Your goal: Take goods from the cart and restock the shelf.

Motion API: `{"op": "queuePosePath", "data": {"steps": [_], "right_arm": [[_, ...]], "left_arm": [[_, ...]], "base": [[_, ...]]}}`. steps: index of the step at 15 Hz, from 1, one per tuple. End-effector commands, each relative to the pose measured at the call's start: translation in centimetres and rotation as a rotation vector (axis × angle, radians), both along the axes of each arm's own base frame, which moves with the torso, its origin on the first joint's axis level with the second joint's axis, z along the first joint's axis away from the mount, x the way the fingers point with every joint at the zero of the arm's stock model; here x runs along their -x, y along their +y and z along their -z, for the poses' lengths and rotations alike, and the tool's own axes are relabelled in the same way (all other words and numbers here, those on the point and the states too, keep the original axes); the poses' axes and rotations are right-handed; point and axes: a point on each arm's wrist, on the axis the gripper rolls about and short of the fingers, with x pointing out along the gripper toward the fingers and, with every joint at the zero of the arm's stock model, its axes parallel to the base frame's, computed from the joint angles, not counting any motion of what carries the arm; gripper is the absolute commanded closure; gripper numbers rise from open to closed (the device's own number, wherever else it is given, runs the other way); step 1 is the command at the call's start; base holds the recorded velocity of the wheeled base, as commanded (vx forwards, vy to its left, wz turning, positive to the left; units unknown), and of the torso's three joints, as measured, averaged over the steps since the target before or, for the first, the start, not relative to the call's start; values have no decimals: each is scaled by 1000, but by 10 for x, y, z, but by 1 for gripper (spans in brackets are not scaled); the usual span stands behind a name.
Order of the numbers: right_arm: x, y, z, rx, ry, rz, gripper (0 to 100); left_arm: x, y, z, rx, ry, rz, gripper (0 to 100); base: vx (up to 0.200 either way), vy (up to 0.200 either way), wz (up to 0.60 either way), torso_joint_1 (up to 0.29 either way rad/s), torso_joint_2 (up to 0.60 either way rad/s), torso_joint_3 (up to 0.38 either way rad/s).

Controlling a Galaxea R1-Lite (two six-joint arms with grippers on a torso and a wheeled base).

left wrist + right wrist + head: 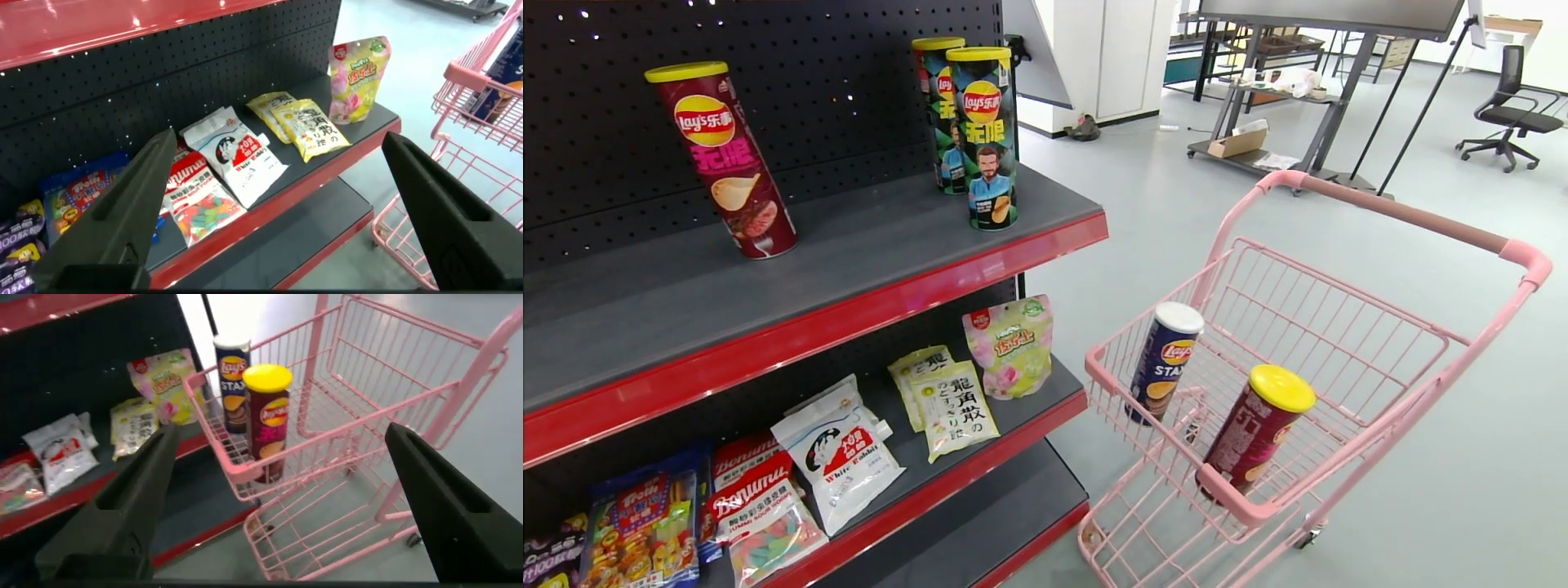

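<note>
1. The left gripper [278, 139] and right gripper [282, 429] gape, empty.
2. The maroon can [1258, 437] stands in the cart [1380, 208], 4 o'clock of the blue can [1164, 363].
3. The right gripper should clasp it mid-body (kept upright).

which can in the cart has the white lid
The dark blue can, on the side of the pink cart nearest the shelf. The maroon can beside it has a yellow lid.

Two chip cans stand upright in the pink cart [1388, 210] on my right: a white-lidded blue can [1164, 367] and a yellow-lidded maroon can [1254, 437]. The grey, red-edged shelf [866, 237] stands just left of it.
</note>
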Motion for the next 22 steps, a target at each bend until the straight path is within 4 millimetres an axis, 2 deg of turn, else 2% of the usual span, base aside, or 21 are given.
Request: {"op": "queuePosePath", "data": {"steps": [1,2,3,4,7,10,15,19,22], "right_arm": [[-97,11,-49,-88,262,-155,0],[-135,17,-32,-83,322,-170,0],[-143,18,-27,-83,322,-175,0],[-176,22,10,-71,343,-217,0],[-197,25,48,0,379,-263,0],[-217,26,60,5,378,-258,0],[-231,25,71,19,404,-248,0],[-252,21,89,17,391,-224,0],[-260,23,99,18,359,-229,0]], "left_arm": [[0,0,0,0,0,0,0],[0,0,0,1,0,0,0],[0,0,0,0,0,0,0],[0,0,0,0,0,0,0],[0,0,0,0,0,0,0],[0,0,0,0,0,0,0],[0,0,0,0,0,0,0],[0,0,0,0,-2,0,0],[0,0,0,0,-2,0,0]], "base": [[0,0,0,0,0,0],[0,0,0,0,0,0],[0,0,0,0,0,0],[0,0,0,0,0,0],[0,0,0,0,0,0],[0,0,0,0,0,0],[0,0,0,0,0,0],[0,0,0,0,0,0],[0,0,0,0,0,0]]}}
